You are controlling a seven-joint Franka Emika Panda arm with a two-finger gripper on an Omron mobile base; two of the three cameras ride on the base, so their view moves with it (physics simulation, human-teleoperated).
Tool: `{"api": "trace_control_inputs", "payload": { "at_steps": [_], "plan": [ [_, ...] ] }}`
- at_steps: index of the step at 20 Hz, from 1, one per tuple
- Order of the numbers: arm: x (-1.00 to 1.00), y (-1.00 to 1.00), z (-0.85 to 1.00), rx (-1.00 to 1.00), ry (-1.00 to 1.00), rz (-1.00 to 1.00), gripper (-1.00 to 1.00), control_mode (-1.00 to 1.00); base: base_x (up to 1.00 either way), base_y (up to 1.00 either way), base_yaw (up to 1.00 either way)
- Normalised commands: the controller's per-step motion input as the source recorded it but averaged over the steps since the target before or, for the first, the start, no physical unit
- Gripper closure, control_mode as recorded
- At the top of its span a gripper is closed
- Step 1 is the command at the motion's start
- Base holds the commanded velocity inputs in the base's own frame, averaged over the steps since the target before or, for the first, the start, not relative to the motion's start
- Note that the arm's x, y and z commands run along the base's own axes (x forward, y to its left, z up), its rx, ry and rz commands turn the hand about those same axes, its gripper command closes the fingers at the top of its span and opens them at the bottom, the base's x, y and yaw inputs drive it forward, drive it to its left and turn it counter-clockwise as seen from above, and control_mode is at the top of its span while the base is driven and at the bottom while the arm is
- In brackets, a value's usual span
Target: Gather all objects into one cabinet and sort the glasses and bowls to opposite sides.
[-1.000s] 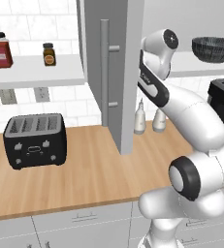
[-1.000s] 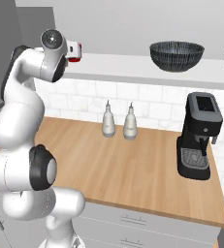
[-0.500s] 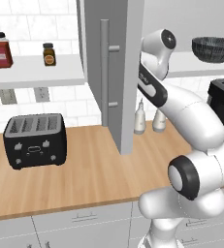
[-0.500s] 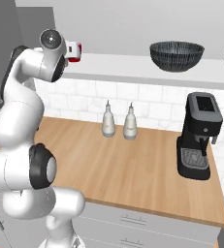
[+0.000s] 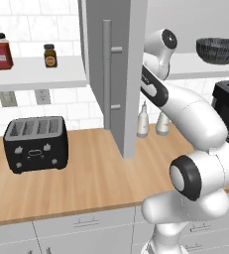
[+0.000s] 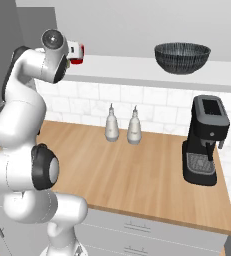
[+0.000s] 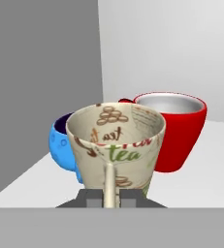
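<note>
Beige patterned cup point(image 7: 116, 147), pinched by its handle in the gripper point(image 7: 110, 197), hangs just beside the glossy red cup point(image 7: 171, 131) and small blue bowl point(image 7: 64, 145) on the white shelf point(image 7: 200, 164); any sideways drift could knock either.

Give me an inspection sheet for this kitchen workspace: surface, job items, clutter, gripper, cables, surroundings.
Surface: wooden counter, white cabinet shelf.
Job's things: beige cup nearest the hand camera; red cup and blue bowl behind it on the shelf; dark ribbed bowl far along the shelf.
Clutter: two white bottles, toaster, coffee machine, jars.
Gripper: gripper at the beige cup; grip unclear.
Cables: nothing seen.
Surroundings: open grey cabinet door, tiled wall.
</note>
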Motion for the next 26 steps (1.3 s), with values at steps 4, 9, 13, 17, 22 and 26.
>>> {"api": "trace_control_inputs", "payload": {
  "at_steps": [4,9,13,17,22,26],
  "plan": [
    [0.00,0.00,0.00,0.00,0.00,0.00,-1.00,-1.00,0.00,0.00,0.00],
    [-0.10,-0.07,0.00,0.00,-0.01,0.00,-1.00,-1.00,0.00,0.00,0.00],
    [-0.46,-0.45,0.00,0.00,-0.03,-0.05,-1.00,-1.00,0.00,0.00,0.00],
    [-0.75,-0.55,0.00,0.02,-0.01,-0.11,-1.00,-1.00,0.00,0.00,0.00],
    [-0.99,-0.64,0.07,0.02,0.00,-0.13,-1.00,-1.00,0.00,0.00,0.00],
    [-1.00,-0.62,0.25,0.00,0.04,-0.14,-1.00,-1.00,0.00,0.00,0.00]
  ]
}}
